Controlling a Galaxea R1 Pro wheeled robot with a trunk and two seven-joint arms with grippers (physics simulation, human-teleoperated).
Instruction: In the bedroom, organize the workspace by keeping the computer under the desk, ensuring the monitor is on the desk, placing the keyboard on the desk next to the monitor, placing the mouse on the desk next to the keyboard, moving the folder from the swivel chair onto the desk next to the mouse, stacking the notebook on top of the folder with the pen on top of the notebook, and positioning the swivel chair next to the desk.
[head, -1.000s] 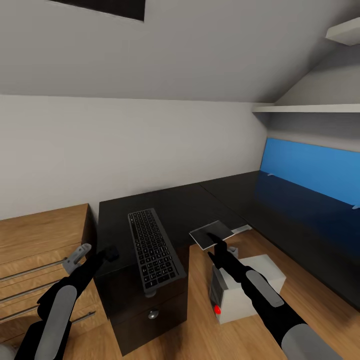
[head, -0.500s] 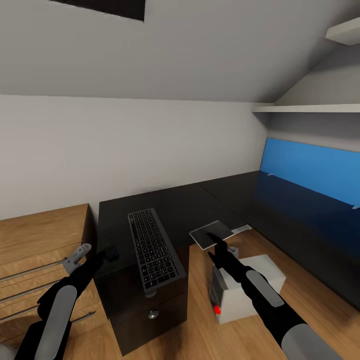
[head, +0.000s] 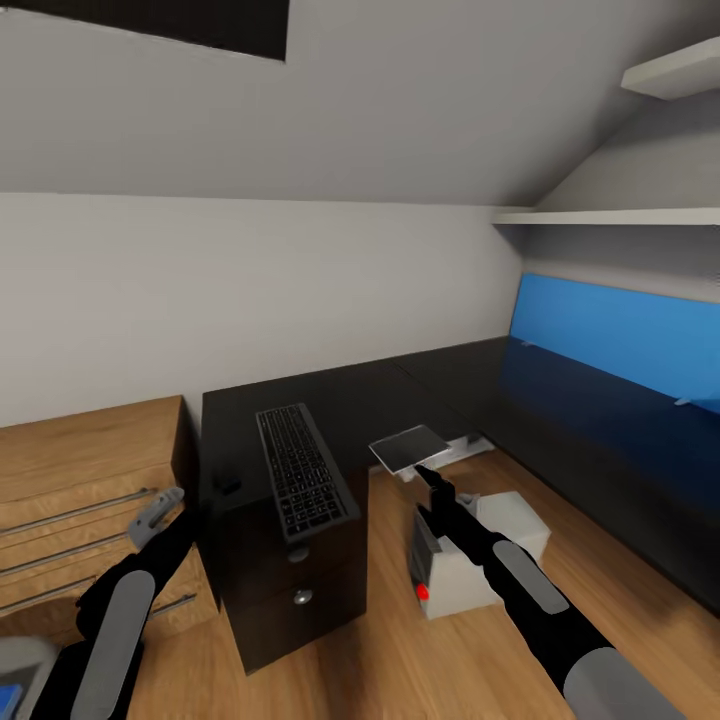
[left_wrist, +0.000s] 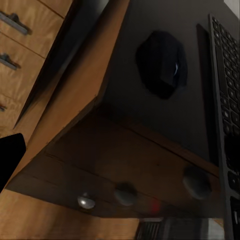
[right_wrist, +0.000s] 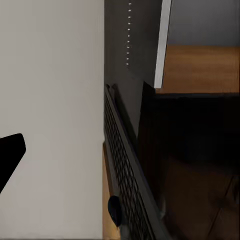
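1. Your right tool (head: 418, 470) is empty.
2. Left tool (head: 158, 505): empty.
3. Keyboard (head: 303, 470) and mouse (left_wrist: 161, 63) lie on the cabinet (head: 290, 590) – counter (head: 560, 420) at right.
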